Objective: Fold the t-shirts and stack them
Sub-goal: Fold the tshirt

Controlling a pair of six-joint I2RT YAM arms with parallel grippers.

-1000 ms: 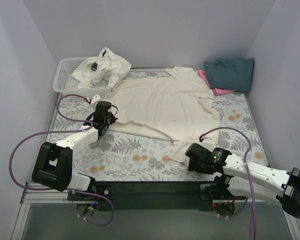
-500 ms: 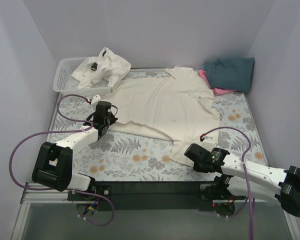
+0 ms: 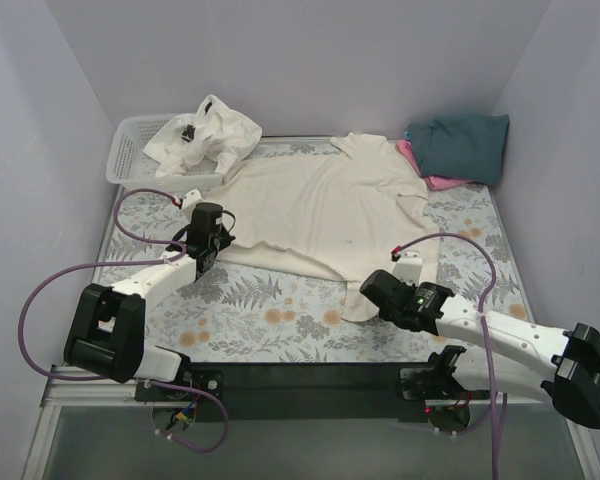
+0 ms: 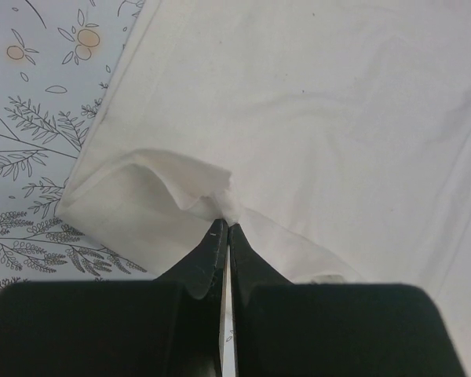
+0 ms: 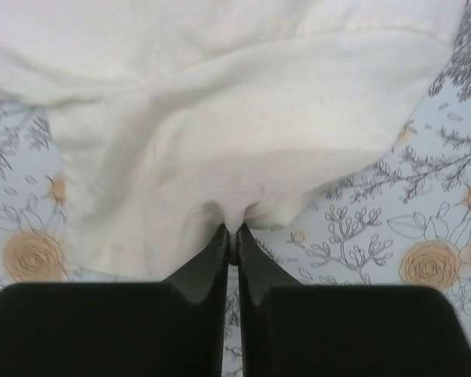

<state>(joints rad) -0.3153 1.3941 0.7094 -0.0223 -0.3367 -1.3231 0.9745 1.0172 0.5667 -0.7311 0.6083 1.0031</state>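
Observation:
A cream t-shirt (image 3: 330, 210) lies spread flat across the flowered table. My left gripper (image 3: 206, 252) is shut on a pinch of its hem corner (image 4: 212, 196) at the shirt's near left. My right gripper (image 3: 368, 290) is shut on the edge of the near right sleeve (image 5: 243, 212), the cloth puckered between its fingertips. A folded dark teal t-shirt (image 3: 460, 145) rests on a pink t-shirt (image 3: 435, 180) at the back right corner. A crumpled off-white t-shirt (image 3: 205, 135) with a small black label lies heaped over the basket at the back left.
A white lattice basket (image 3: 130, 150) stands at the back left corner. Purple cables loop from both arms over the table. Walls close in on the left, back and right. The table's near edge (image 3: 300, 365) runs in front of the arm bases.
My right gripper has moved forward and left onto the sleeve edge and shut on it. The left gripper has not moved, but the shirt's near right sleeve edge has been lifted.

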